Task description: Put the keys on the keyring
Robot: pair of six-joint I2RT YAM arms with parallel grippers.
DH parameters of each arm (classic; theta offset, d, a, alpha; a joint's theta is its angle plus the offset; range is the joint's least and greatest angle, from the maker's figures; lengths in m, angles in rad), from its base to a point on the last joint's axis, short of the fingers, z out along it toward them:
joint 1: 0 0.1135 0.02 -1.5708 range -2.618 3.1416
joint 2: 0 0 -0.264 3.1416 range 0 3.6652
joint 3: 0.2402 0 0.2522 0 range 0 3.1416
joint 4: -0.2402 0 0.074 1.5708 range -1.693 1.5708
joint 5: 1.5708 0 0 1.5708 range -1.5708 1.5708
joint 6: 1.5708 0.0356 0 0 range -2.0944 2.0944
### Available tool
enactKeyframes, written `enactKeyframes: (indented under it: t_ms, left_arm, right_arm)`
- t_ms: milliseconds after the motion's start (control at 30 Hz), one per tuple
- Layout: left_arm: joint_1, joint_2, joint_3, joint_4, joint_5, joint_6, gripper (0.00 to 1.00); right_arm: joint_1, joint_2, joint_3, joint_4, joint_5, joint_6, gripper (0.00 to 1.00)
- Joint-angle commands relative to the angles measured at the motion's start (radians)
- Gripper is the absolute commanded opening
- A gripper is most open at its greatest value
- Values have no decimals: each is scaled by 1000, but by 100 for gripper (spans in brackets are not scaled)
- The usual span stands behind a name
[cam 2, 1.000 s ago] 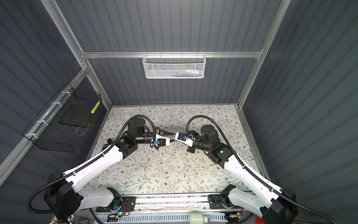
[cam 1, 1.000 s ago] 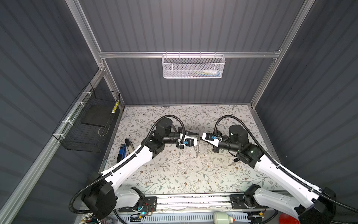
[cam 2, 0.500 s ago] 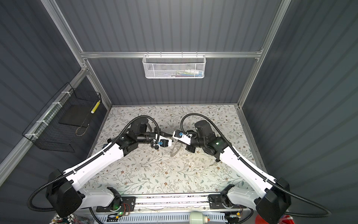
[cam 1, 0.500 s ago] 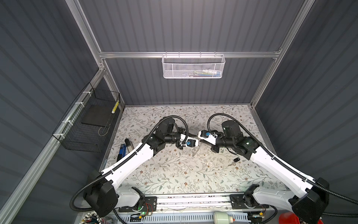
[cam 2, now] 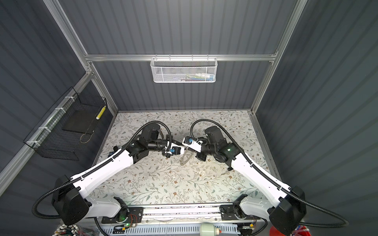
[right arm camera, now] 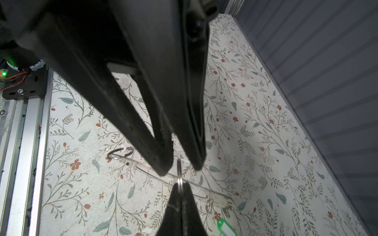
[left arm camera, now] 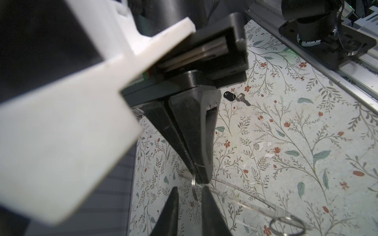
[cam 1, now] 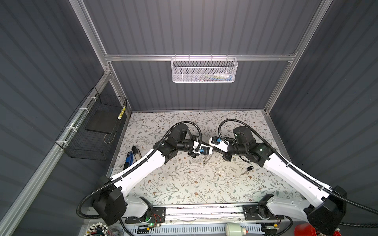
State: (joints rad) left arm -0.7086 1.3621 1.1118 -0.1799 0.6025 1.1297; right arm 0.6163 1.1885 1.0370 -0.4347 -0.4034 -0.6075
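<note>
Robot lab cell: aluminium frame (cam 1: 200,57), grey panel walls (cam 1: 194,30), hanging mesh basket (cam 1: 203,70).

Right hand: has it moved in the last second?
Yes. The right hand came down a little and turned.

Over the middle of the worktop (cam 1: 184,183), the keyring (cam 2: 185,158) sits between the two arms' tips. The left gripper (right arm camera: 179,164) reaches in from the left, with a finger on either side of a wire loop (right arm camera: 179,177). The right gripper (left arm camera: 201,177) pinches that loop from the right. The key (cam 1: 249,168) lies further right and nearer the front, beside the right arm. The key tag (right arm camera: 225,226) lies near one end of the keyring. A mesh basket (cam 1: 203,71) hangs on the back wall and a wire basket (cam 1: 90,132) on the left wall.
</note>
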Motion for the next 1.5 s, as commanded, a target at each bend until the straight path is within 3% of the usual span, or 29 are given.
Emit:
enactKeyframes:
  t_ms: [0, 233, 400, 533, 700, 900, 1200, 1467]
  left_arm:
    - [-9, 15, 34, -9, 18, -27, 20]
    - [-15, 33, 46, -15, 3, -34, 15]
    - [-17, 45, 54, -15, -2, -52, 6]
    - [-16, 51, 58, -23, -6, -77, 0]
    - [-6, 50, 56, 31, 1, -223, 0]
    - [103, 29, -48, 361, 233, -541, 0]
    - [146, 28, -148, 725, 336, -818, 0]
    - [146, 34, -159, 802, 370, -880, 0]
  right_arm:
    - [4, 3, 40, 6, -6, 22, 0]
    - [4, 3, 43, 14, -15, 30, 0]
    - [4, 3, 41, 24, -18, 35, 0]
    - [3, -8, 32, 40, -2, 39, 6]
    - [0, -45, -4, 89, 51, 30, 30]
    - [-52, -165, -144, 205, 25, 30, 39]
    - [-79, -218, -217, 341, -57, 123, 35]
    - [-87, -183, -186, 447, -161, 194, 24]
